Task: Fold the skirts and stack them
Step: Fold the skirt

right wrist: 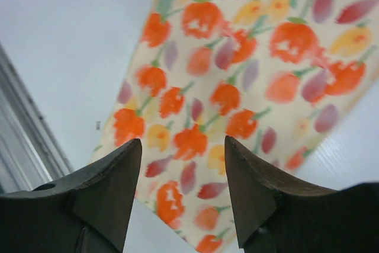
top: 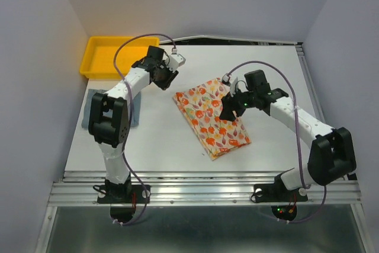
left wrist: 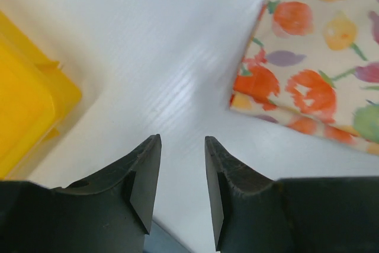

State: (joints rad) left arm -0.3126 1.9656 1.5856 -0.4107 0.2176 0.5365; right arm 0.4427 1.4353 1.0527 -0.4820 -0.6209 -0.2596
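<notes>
The cream floral skirt [top: 210, 117] lies folded into a long rectangle at the table's middle, slanting from upper left to lower right. It fills the right wrist view [right wrist: 237, 75], and its corner shows in the left wrist view [left wrist: 314, 63]. The blue-grey skirt [top: 95, 111] lies flat at the left edge, mostly hidden under the left arm. My left gripper [top: 167, 78] is open and empty above bare table, left of the floral skirt's upper corner. My right gripper [top: 228, 111] is open and empty, hovering over the floral skirt's right edge.
A yellow plastic tray [top: 106, 54] stands at the back left and shows in the left wrist view [left wrist: 26, 105]. A metal rail [top: 201, 188] runs along the near table edge. Grey walls close in both sides.
</notes>
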